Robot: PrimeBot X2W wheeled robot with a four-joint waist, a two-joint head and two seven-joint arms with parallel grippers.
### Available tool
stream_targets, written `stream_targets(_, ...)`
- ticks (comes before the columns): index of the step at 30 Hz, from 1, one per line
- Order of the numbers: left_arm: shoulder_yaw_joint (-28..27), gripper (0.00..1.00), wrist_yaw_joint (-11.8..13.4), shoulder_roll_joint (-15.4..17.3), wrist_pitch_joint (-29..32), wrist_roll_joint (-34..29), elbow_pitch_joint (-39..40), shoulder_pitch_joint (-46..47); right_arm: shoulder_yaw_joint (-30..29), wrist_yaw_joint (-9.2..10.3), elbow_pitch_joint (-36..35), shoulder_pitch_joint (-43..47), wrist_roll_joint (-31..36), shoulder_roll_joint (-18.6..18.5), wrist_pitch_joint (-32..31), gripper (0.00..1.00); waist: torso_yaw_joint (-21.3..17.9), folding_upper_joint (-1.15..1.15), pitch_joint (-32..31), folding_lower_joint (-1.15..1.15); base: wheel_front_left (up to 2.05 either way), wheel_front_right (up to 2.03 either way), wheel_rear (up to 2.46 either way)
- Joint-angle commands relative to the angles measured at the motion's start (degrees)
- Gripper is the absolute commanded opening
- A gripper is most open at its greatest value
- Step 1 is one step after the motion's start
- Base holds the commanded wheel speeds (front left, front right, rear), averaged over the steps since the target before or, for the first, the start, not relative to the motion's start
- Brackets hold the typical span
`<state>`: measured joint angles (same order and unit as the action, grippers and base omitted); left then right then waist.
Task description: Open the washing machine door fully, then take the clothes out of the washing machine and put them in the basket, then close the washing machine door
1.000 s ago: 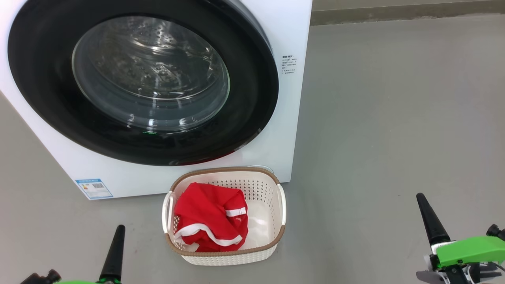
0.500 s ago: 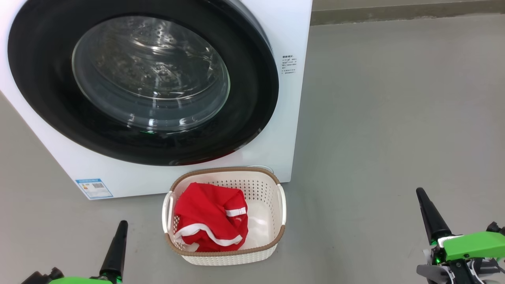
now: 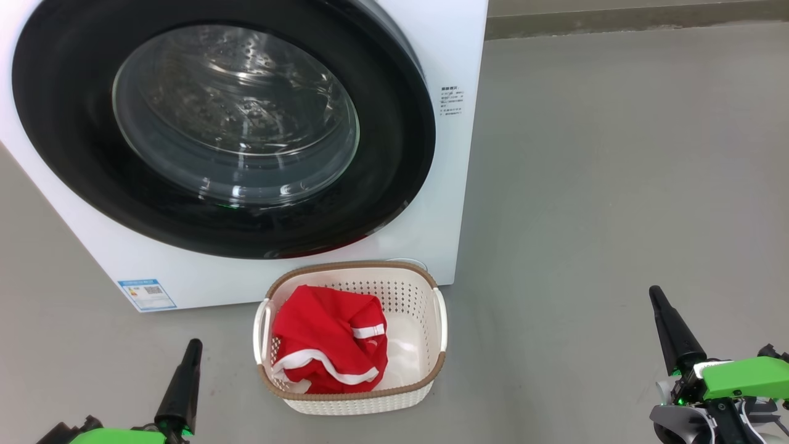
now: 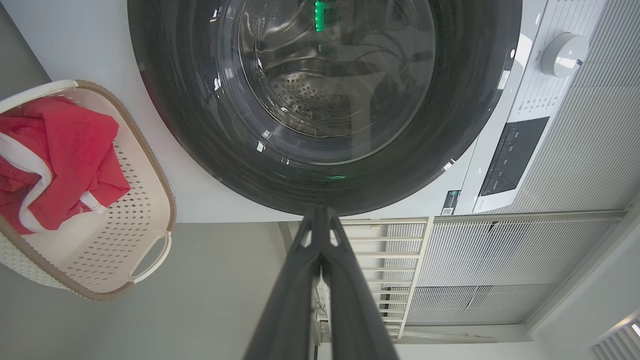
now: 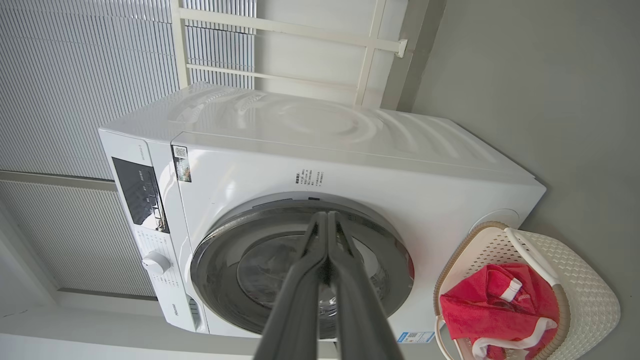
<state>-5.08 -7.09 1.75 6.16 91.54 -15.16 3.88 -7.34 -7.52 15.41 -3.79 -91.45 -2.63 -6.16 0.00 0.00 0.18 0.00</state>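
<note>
Left gripper and right gripper have edged forward, both clenched empty. Should the door be unlatched, it could swing back open.

Laundry area, domestic: white front-loading washing machine, basket of red clothes, bare grey floor, ribbed wall panels, white railing.

No wording is legible: the big white boxy washing machine carries a block of tiny dark print and a small blue sticker with a QR code, both too small to read.
</note>
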Motion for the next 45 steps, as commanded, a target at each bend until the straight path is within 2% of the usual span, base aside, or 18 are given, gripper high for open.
stream_targets(1, -1.45, 0.0, -0.4, 1.13, 0.34, 0.62, 1.11, 2.31, 0.78, 0.03, -1.38, -2.4, -0.68, -0.26, -0.36, 0.0, 0.0, 0.0, 0.0, 0.0, 0.0, 0.0, 0.0)
stream_targets(45, -1.44, 0.0, -0.4, 1.12, 0.33, 0.62, 1.12, 2.31, 0.77, 0.03, -1.38, -2.4, -0.67, -0.25, -0.37, 0.0, 0.0, 0.0, 0.0, 0.0, 0.0, 0.0, 0.0)
